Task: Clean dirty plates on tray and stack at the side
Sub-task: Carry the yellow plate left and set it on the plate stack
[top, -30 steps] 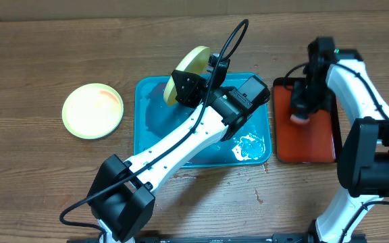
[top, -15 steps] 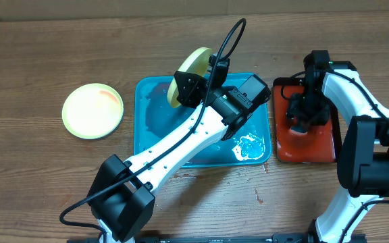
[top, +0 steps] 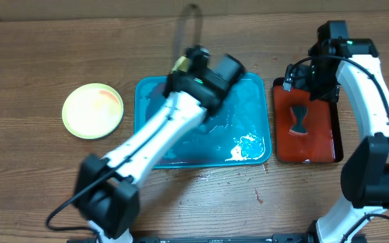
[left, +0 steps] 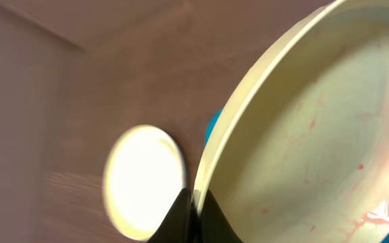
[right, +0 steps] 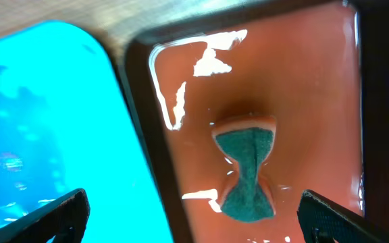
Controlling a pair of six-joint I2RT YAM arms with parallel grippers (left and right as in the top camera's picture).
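A light yellow-green plate (left: 316, 128) with faint red smears is pinched at its rim by my left gripper (left: 194, 202), which is shut on it. Overhead, that arm is motion-blurred over the far left corner of the turquoise tray (top: 248, 94), and only a sliver of the held plate (top: 179, 64) shows beside the left gripper (top: 189, 59). Another yellow-green plate (top: 93, 110) lies flat on the table left of the tray, also seen as a bright plate (left: 144, 179) below the held one. My right gripper (right: 191, 201) is open above the red tray.
A narrow red tray (top: 323, 138) with a black rim sits right of the turquoise tray and holds a green-and-orange sponge (right: 245, 169) lying in shallow water. White glare shines in the turquoise tray's near right corner. Bare wooden table surrounds everything.
My right gripper opened, left the sponge on the red tray and drew back toward the tray's far end. The left arm turned and dipped slightly with the plate.
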